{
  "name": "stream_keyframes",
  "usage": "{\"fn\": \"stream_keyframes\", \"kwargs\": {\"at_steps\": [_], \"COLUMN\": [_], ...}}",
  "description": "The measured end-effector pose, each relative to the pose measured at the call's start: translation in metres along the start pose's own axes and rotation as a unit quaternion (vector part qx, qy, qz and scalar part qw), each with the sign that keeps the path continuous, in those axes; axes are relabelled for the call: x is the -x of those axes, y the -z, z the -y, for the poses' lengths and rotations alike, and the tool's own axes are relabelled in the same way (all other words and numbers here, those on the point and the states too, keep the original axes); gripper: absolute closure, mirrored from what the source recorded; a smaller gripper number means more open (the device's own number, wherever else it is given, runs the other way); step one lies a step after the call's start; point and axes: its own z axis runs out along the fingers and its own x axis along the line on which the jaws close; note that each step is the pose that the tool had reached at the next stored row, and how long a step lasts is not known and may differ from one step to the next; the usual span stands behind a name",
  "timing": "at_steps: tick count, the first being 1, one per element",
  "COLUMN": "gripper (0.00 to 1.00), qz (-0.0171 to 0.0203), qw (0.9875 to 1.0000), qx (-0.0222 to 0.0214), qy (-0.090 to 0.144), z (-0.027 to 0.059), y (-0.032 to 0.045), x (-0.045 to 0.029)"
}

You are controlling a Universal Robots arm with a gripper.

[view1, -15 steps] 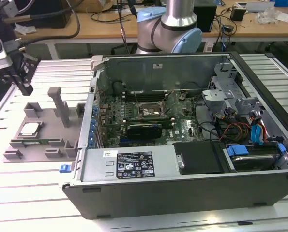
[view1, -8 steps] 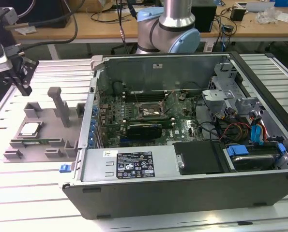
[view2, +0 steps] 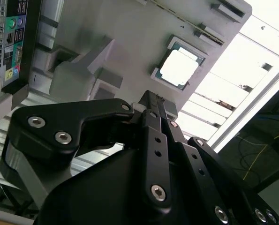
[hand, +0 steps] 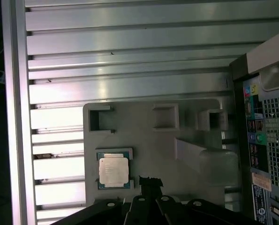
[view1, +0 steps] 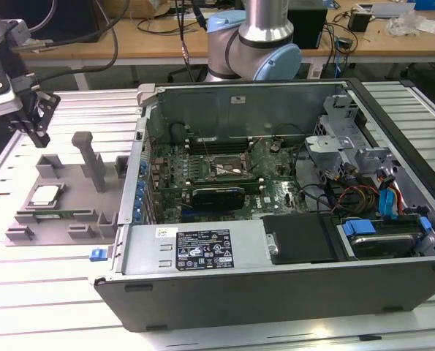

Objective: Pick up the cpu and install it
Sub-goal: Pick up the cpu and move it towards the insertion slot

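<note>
The cpu [view1: 44, 194] is a small silver square lying flat in a recess of the grey holder plate [view1: 77, 191], at the exterior view's left, outside the computer case. Both wrist views look down on the cpu [view2: 179, 68] [hand: 114, 170] in its seat. My gripper [view1: 39, 137] hangs above the far left part of the plate, well clear of the cpu, with its black fingers together and nothing between them. The finger tips [view2: 151, 96] [hand: 150, 180] show just beside the cpu. The motherboard socket [view1: 228, 167] sits inside the open case.
The open computer case [view1: 275, 270] lies on the slatted aluminium table [view1: 27, 292], with cables and drive bays at the exterior view's right. An upright grey post [view1: 91, 161] and blocks rise from the holder plate. The arm's base [view1: 254, 36] stands behind the case.
</note>
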Motion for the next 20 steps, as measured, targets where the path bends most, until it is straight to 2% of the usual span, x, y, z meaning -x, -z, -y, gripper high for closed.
{"fn": "stream_keyframes", "kwargs": {"at_steps": [10,20], "gripper": [0.89,0.89], "qz": [0.0001,0.0001], "qw": [1.0000,1.0000], "qx": [0.0001,0.0001], "qy": [0.000,0.000], "z": [0.0000,0.0014], "y": [-0.0004,-0.0032], "x": [-0.0001,-0.0170]}}
